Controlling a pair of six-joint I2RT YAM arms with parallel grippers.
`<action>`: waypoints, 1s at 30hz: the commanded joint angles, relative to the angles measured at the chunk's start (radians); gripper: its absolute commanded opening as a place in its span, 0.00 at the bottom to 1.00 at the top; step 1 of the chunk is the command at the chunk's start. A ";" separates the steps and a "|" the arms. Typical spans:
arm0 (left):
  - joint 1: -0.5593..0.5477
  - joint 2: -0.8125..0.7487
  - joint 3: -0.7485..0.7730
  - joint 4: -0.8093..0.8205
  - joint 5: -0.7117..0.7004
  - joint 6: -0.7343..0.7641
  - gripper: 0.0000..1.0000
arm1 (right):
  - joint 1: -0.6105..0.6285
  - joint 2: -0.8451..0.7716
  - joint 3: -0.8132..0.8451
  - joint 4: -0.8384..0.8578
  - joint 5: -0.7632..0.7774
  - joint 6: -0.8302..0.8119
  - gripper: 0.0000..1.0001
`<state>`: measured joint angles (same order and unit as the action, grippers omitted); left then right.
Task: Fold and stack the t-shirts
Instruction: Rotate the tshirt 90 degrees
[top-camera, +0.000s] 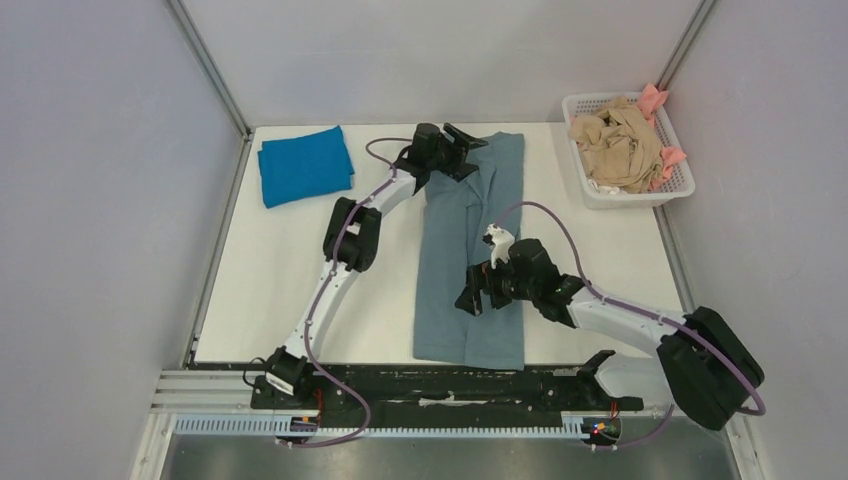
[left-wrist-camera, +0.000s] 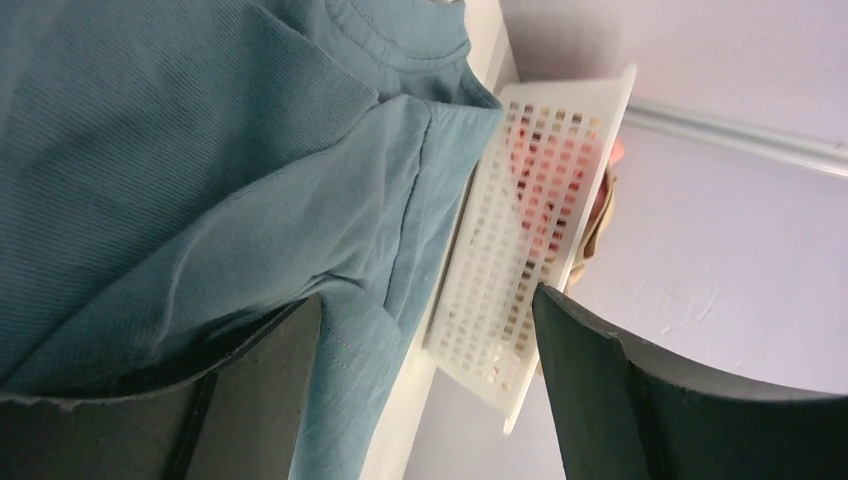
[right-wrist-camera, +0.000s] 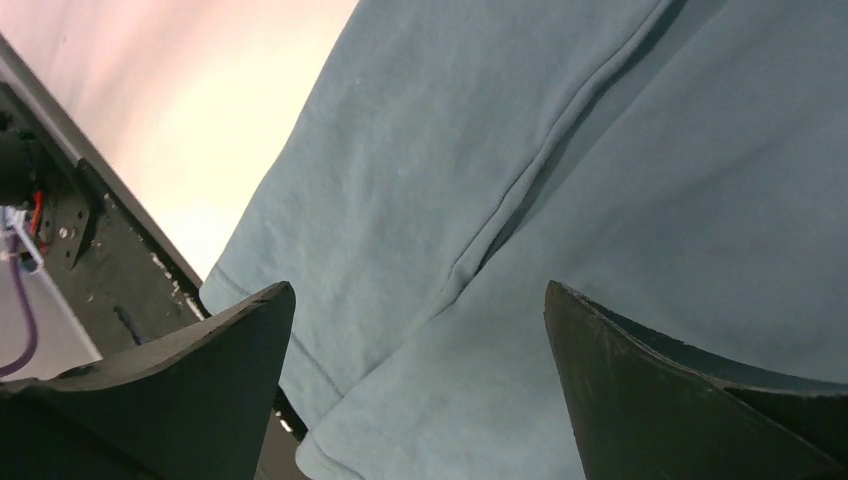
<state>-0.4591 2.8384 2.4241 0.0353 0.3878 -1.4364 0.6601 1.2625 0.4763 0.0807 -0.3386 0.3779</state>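
The grey-blue t-shirt lies in a long narrow strip down the table's middle, sides folded in. My left gripper is open at its far end by the collar; the left wrist view shows the collar and folded cloth below open, empty jaws. My right gripper is open just above the shirt's near half; the right wrist view shows a folded edge between the jaws, nothing held. The bright blue t-shirt lies folded at the far left. Beige and pink shirts fill the basket.
A white mesh basket stands at the far right corner, also in the left wrist view. Grey walls enclose the table on three sides. The black rail with the arm bases runs along the near edge.
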 joint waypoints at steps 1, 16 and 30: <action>0.044 0.080 -0.009 -0.061 -0.178 -0.071 0.85 | -0.005 -0.105 -0.038 -0.058 0.111 -0.037 0.98; 0.029 -0.031 0.123 0.007 -0.051 0.180 0.85 | -0.085 -0.336 -0.115 -0.050 0.365 0.029 0.98; -0.108 -0.959 -0.689 -0.326 -0.095 0.740 0.85 | -0.099 -0.568 -0.162 -0.375 0.543 0.126 0.98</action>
<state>-0.4946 2.1563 1.9747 -0.1799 0.3668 -0.9321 0.5648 0.7376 0.3233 -0.1852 0.1604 0.4858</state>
